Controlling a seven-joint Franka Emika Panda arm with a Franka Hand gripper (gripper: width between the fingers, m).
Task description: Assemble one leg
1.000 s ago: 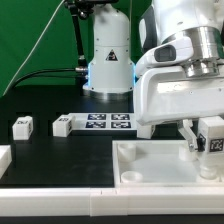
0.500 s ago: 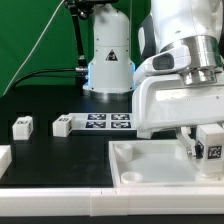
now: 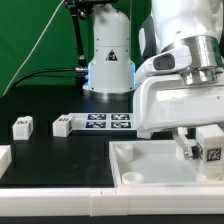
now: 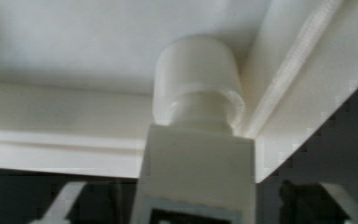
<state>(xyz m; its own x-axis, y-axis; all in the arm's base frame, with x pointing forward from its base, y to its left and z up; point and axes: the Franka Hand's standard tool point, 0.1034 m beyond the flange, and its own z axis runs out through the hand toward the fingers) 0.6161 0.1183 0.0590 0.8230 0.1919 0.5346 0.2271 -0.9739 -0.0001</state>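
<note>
End effector point(image 3: 204, 150) opening around the leg point(image 3: 210, 138), letting go of it clear of the counter point(image 3: 50, 150). The leg sits at the exterior view's right edge, over the right part of the tray point(image 3: 140, 151), with its black-and-white tag facing the camera. One finger point(image 3: 187, 147) shows just beside the leg on the exterior view's left; the other is hidden. Cannot tell from this view whether the leg touches the tray floor. In the wrist view the leg point(image 4: 201, 100) has a square body nearest the camera and a round peg end beyond it. The peg end points into the tray point(image 4: 87, 50), close along a raised wall point(image 4: 318, 60); contact not clear, picture blurred. The tray lies flat at the front of the counter, with a round socket point(image 3: 131, 176) at its near corner. Two spare legs point(image 3: 22, 126) point(image 3: 62, 126) lie on the counter toward the exterior view's left, apart from each other and well apart from the tray. Marker board point(image 3: 110, 122) lies flat just beside the second spare leg, in front of the arm base point(image 3: 108, 60). Another white part point(image 3: 3, 156) is cut off at the exterior view's left edge.
</note>
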